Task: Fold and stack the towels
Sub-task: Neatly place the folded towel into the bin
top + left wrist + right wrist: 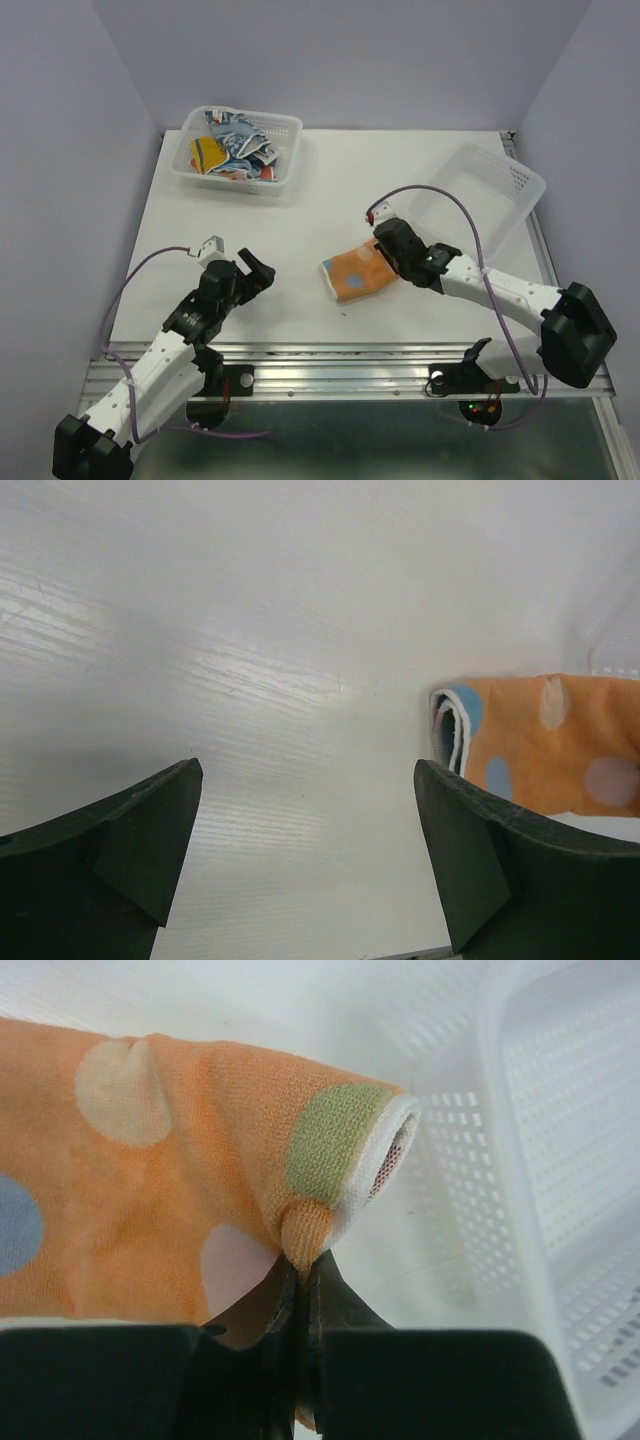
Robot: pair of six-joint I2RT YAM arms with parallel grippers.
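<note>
Right gripper [300, 1275] pinched shut on hemmed corner of folded orange dotted towel [180, 1200]. Towel partly lifted off counter [300, 220], ahead-left of that gripper; empty basket [580, 1110] just right. Left gripper [305, 780] spread wide, holding nothing, towel ahead-right. For clean lift: catch all layers, raise low, keep fold closed.

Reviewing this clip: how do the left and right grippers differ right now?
The left gripper has its fingers wide apart; the right gripper is pinched shut. The left gripper holds nothing, while the right gripper clamps an edge of the orange dotted towel. The left gripper sits over bare table, apart from the towel; the right gripper touches it. Both have dark fingers.
</note>
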